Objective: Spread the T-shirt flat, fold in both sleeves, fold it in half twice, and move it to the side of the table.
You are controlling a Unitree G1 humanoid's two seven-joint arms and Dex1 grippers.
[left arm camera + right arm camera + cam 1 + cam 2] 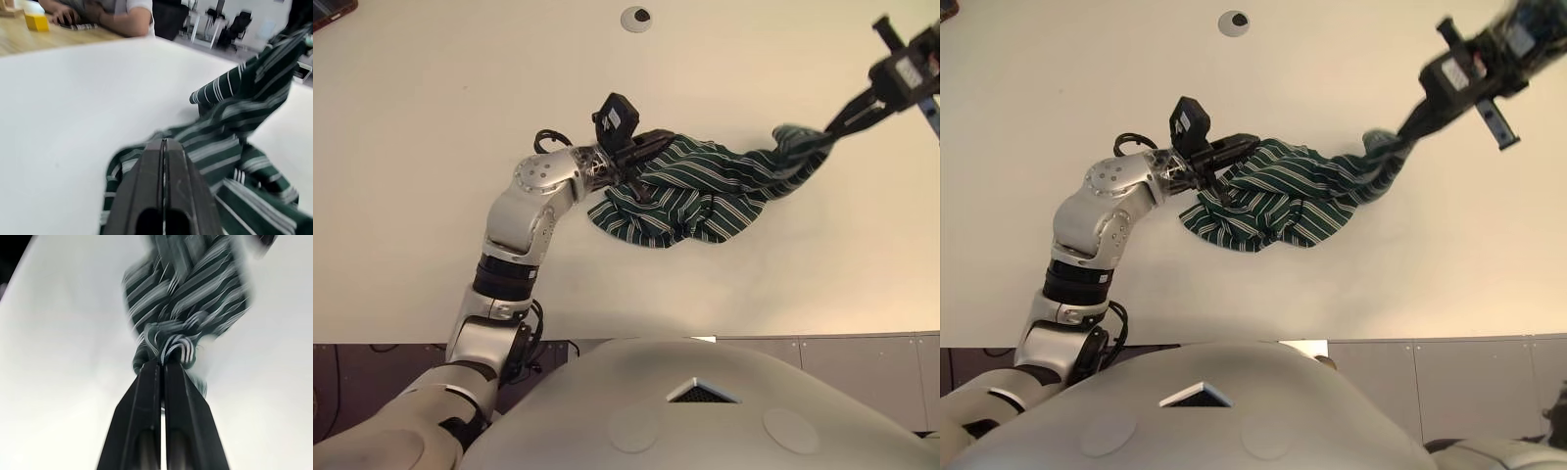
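A dark green, white-striped cloth T-shirt lies crumpled near the middle of the white bench. The left gripper sits low at the heap's left edge, its fingers pressed together over the cloth. I cannot tell whether any fabric is pinched between them. The right gripper, raised off to the right, has its fingers clenched on a bunched end of the shirt, holding that end above the bench.

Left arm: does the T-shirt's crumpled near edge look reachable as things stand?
Probably yes. The left gripper is shut on the far-left edge of the T-shirt; the near edge lies close by on the table with nothing between. It would have to let go first.
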